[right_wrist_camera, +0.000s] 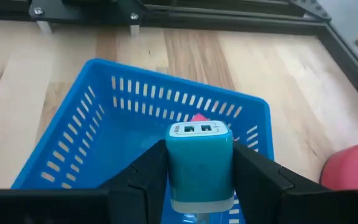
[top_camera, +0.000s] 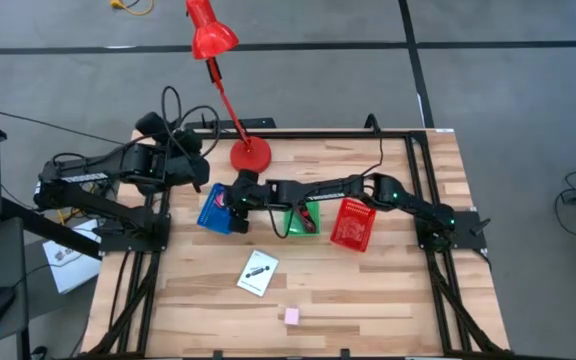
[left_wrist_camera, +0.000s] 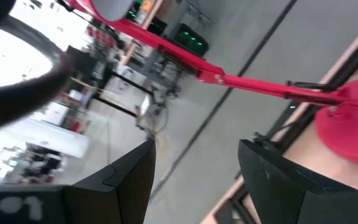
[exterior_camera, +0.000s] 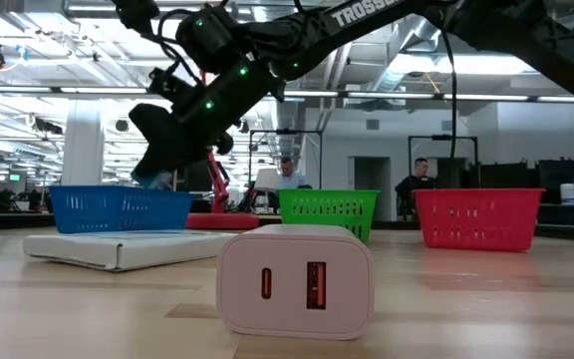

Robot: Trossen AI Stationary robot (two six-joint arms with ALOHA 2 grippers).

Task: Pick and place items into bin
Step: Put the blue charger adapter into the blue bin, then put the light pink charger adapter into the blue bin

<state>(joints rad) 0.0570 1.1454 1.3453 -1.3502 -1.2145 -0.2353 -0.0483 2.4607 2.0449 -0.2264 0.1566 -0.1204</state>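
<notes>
Wooden slats make up your surface [top_camera: 388,300], framed by black rails, with grey floor around it and an open workshop behind in the low view, where two people sit far off. Starting at the left, your left gripper [left_wrist_camera: 194,180] is held high over the surface's back-left corner, up by the lamp side; its fingers [left_wrist_camera: 129,180] stand apart with nothing between them, so it is waiting. Next comes the blue bin [top_camera: 215,208], and this is where the work is: your right arm reaches across the whole row, and the right gripper [right_wrist_camera: 199,180] hangs just above that bin's open top, fingers clamped on a blue charger cube [right_wrist_camera: 200,158]. Inside the bin a bit of pink [right_wrist_camera: 199,118] shows behind the cube, so at least one item looks already delivered. Judging from this, you are at the drop step for the cube; it has not been let go. Further right sit the green bin [top_camera: 302,220], with something dark red in it, and the red bin [top_camera: 354,224]; what else they hold cannot be told. Left to do, nearer the front edge: the white card [top_camera: 258,272] with a black stick on it, and the pink charger cube [top_camera: 291,316] lying apart from it. The red desk lamp [top_camera: 250,153] stays out of this.
</notes>
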